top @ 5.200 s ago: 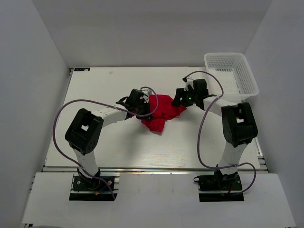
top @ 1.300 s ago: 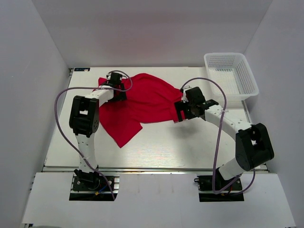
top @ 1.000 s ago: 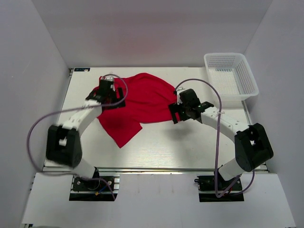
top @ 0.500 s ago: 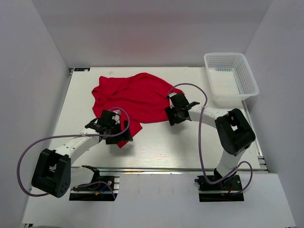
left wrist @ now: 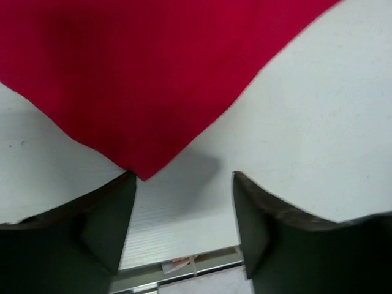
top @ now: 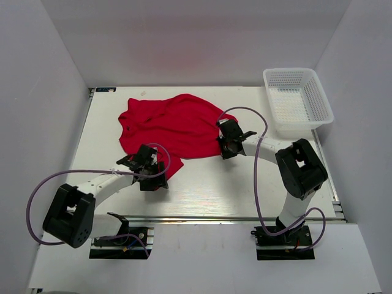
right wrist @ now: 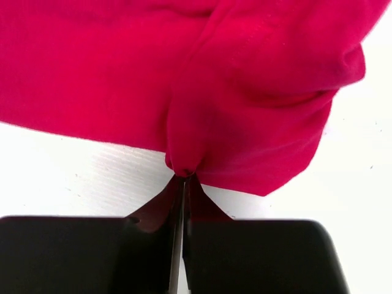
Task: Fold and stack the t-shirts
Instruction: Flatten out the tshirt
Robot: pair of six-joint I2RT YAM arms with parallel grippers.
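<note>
Nearest the arm bases, the left gripper (top: 153,174) has swung down from the far left edge of the red t-shirt (top: 168,122) to its near corner. In the left wrist view the gripper (left wrist: 184,177) stands wide, its jaws astride the tip of that corner (left wrist: 142,176), which lies flat on the tabletop (top: 245,190) just inside one finger and is not yet held. A little farther back and to the right, the right gripper (top: 225,146) has just closed. The right wrist view shows the gripper (right wrist: 182,180) pinched shut on a small gathered fold at the near right edge of the t-shirt, though I cannot tell whether that fold is hem or sleeve. Beyond both grippers the t-shirt, a crumpled heap in the middle a few seconds ago, now lies opened out across the far left and centre of the tabletop, still wrinkled. The white mesh basket (top: 264,75) sits at the far right, well apart from it. The spreading looks mostly done. With one edge gripped and the other corner about to be taken, the arms seem set either to pull the cloth flat or to begin the first fold.
</note>
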